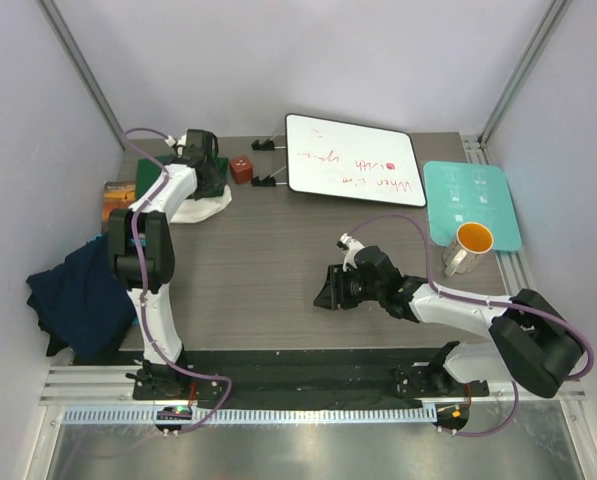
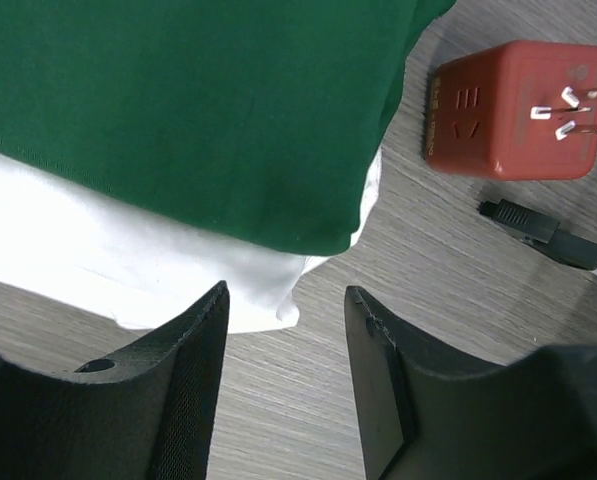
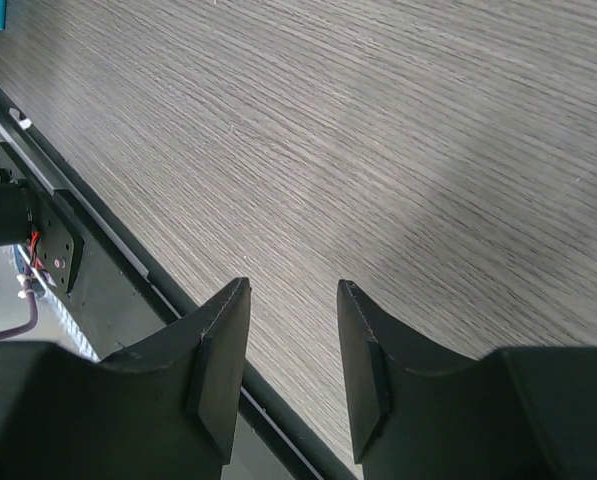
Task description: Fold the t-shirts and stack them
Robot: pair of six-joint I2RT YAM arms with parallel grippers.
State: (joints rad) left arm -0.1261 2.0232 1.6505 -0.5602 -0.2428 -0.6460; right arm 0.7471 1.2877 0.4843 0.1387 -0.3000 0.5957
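Navy t-shirt (image 1: 78, 295) bunched at the left edge of the table (image 1: 278, 250), partly hanging off. Green t-shirt (image 2: 178, 100) lies on the white t-shirt (image 2: 78, 250) at the far-left corner. Left gripper (image 2: 286, 300) over the stack's corner, fingers apart, nothing between. Red plug (image 2: 518, 110) near the stack. Right gripper (image 3: 293, 295) over bare tabletop, fingers apart, empty.

Whiteboard (image 1: 350, 140) scrawl (image 1: 390, 184) (red, illegible)
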